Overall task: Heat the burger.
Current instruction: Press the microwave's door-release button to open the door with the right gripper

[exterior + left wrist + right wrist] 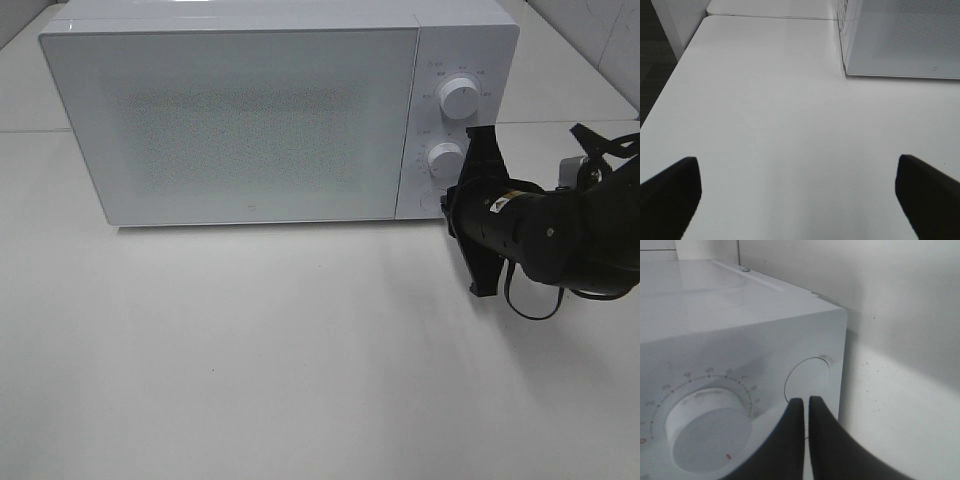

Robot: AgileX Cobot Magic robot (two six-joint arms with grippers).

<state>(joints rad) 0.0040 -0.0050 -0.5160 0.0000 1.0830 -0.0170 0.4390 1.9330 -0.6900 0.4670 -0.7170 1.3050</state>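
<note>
White microwave, its frosted door shut, stands at the far edge of the bench; no burger shows, though it may be inside. Pinched closed, the right gripper points at the round button; the left gripper hangs wide. A burger is likely light and soft, its layers prone to sliding, so it is best held gently across the bun's sides.

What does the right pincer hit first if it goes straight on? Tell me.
The round button on the microwave panel, beside the dial; the shut right pincer looks nearly on it.
</note>
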